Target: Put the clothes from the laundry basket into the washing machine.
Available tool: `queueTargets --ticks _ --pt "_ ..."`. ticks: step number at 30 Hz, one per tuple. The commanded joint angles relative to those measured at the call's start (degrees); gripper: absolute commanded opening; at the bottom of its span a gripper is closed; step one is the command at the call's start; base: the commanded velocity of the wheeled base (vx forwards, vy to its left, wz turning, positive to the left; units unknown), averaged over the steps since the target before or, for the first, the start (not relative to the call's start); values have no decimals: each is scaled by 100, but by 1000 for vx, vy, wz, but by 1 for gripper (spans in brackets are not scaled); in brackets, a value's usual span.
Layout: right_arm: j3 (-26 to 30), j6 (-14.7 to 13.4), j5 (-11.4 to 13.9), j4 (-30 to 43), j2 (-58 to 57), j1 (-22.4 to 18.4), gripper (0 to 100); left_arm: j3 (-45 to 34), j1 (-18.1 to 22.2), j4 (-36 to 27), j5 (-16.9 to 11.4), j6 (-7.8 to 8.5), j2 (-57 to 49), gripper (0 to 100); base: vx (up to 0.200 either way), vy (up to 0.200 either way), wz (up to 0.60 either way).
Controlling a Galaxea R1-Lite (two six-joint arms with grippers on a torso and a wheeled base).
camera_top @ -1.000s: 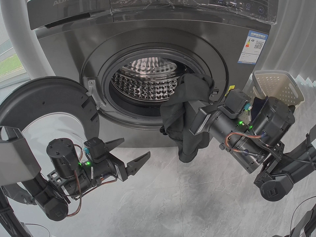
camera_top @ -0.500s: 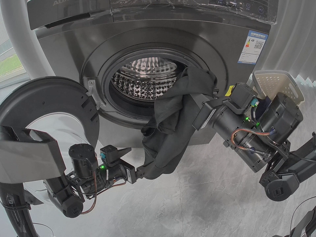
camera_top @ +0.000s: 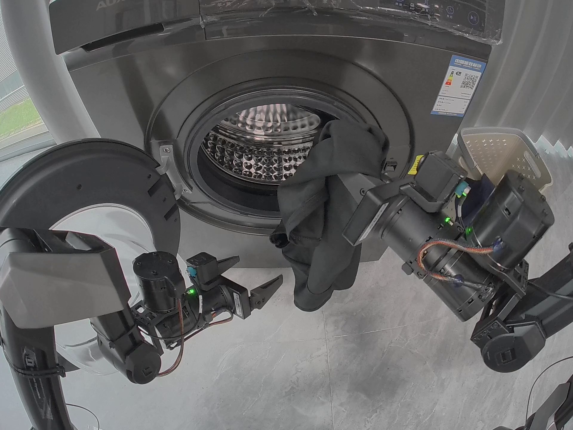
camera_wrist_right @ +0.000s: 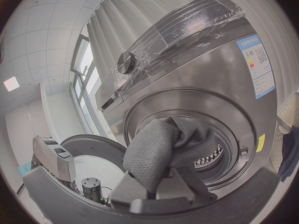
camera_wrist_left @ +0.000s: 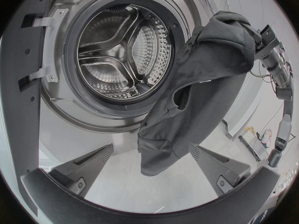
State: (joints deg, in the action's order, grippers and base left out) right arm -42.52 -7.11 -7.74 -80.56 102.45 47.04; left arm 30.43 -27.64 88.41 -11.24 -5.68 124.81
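My right claw is clenched on a dark grey knit garment at the mouth of the empty steel drum. The left claw is spread and empty. One blue cloth sits in the white plastic basket.

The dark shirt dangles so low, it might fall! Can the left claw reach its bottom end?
Probably yes. The open left gripper is beside the hanging end of the dark garment, nothing between them.

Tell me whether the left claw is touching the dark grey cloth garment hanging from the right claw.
Apart. The head view shows a strip of grey floor between the open left claw and the dark grey cloth garment.
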Motion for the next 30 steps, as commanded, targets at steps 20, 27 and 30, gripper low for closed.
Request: queueTargets --ticks 20,27,30 --pt "77 -1 1 -66 -6 191 0 1308 21 19 -10 14 967 100 0 0 0" --pt "95 -1 1 -74 12 244 0 1352 -49 10 -19 6 984 100 0 0 0" --pt "104 -1 1 -74 21 253 0 1457 -66 10 -19 6 1037 100 0 0 0"
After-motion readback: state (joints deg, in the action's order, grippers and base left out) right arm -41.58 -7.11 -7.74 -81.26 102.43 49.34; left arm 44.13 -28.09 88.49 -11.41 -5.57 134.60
